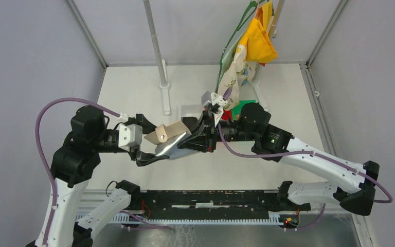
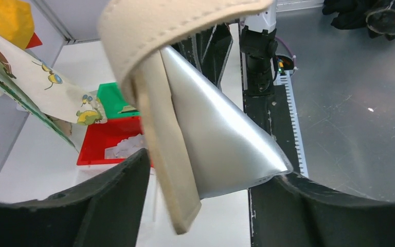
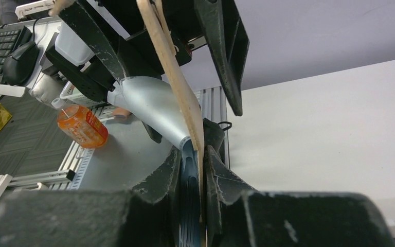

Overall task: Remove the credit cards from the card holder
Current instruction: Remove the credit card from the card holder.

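The card holder (image 1: pixel 165 135) hangs in mid-air between the two arms, its tan cover and strap folded over a curved silvery panel (image 2: pixel 221 134). My right gripper (image 1: pixel 189 141) is shut on the holder's right edge. In the right wrist view the tan cover and blue-grey inner layers are pinched between the right gripper's (image 3: pixel 200 154) jaws. My left gripper (image 1: pixel 153 142) stands open around the holder's left end. In the left wrist view the tan flap hangs free between the left gripper's (image 2: pixel 213 167) fingers, and the silver panel's corner touches the right finger. The credit cards are hidden.
A red tray (image 2: pixel 103 136) holding pale pieces and a green tray (image 2: pixel 110 95) sit at the back, under patterned cloths (image 1: pixel 239 67) and a yellow cloth (image 1: pixel 257 38) hanging from a rack. A white pole (image 1: pixel 159 56) stands at the back centre. A black rail (image 1: pixel 211 198) runs along the near edge.
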